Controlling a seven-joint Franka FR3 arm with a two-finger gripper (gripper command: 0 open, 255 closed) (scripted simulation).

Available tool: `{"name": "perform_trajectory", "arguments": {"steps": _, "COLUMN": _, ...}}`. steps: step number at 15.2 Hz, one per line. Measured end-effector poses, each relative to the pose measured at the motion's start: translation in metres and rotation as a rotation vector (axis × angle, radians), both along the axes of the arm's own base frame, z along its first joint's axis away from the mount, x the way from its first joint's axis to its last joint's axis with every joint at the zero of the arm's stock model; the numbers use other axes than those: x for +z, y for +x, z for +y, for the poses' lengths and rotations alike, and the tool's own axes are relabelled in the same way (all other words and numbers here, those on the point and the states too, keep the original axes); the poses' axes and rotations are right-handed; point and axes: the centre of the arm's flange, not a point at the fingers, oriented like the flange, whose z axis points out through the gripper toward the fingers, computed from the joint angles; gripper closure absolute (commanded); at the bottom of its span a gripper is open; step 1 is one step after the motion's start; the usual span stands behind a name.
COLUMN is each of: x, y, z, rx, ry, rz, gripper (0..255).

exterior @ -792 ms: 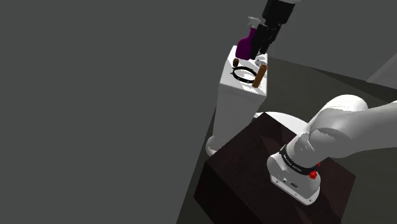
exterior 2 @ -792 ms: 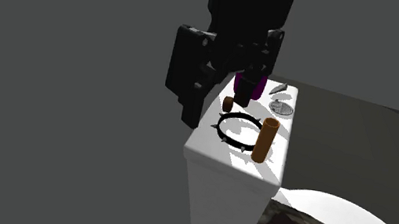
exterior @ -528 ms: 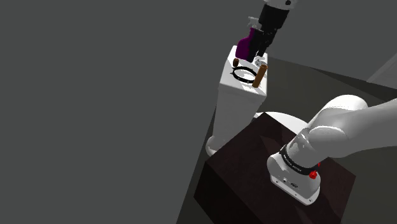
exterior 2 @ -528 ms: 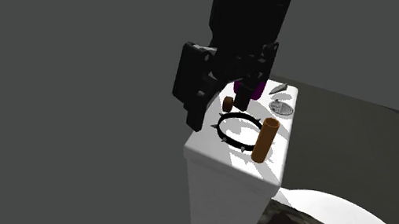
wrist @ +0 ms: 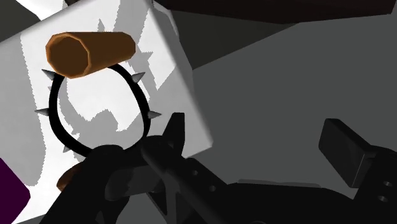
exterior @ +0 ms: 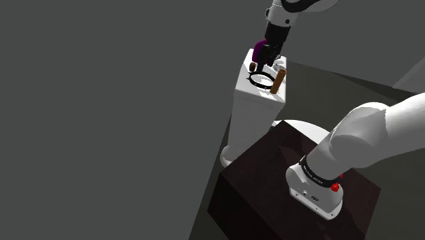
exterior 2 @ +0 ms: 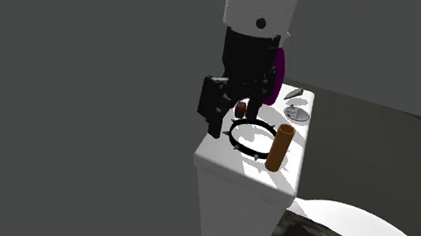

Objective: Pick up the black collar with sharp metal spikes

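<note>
One black spiked collar [exterior 2: 240, 147] lies flat near the middle of the white cistern lid [exterior 2: 217, 149], its spikes pointing outward all round. In the wrist view its loop is oval, the long axis running from the brown cylinder [exterior 2: 281, 147] toward the gripper [wrist: 254, 127]. In the second exterior view, a small brown piece [exterior 2: 241, 109] sits by the lid's left edge, then comes the collar, then the upright cylinder at the collar's right rim. The gripper hangs over the collar's far left part, fingers spread wide, clasping nothing.
</note>
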Motion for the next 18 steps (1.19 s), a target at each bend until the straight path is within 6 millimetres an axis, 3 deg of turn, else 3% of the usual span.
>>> {"name": "perform_trajectory", "arguments": {"steps": 11, "x": -0.097, "y": 0.066, "z": -0.079, "rx": -0.01, "ry": -0.048, "rz": 0.057, "gripper": 0}}
{"name": "perform_trajectory", "arguments": {"steps": 18, "x": -0.138, "y": 0.07, "z": -0.084, "rx": -0.01, "ry": -0.052, "rz": 0.062, "gripper": 0}}
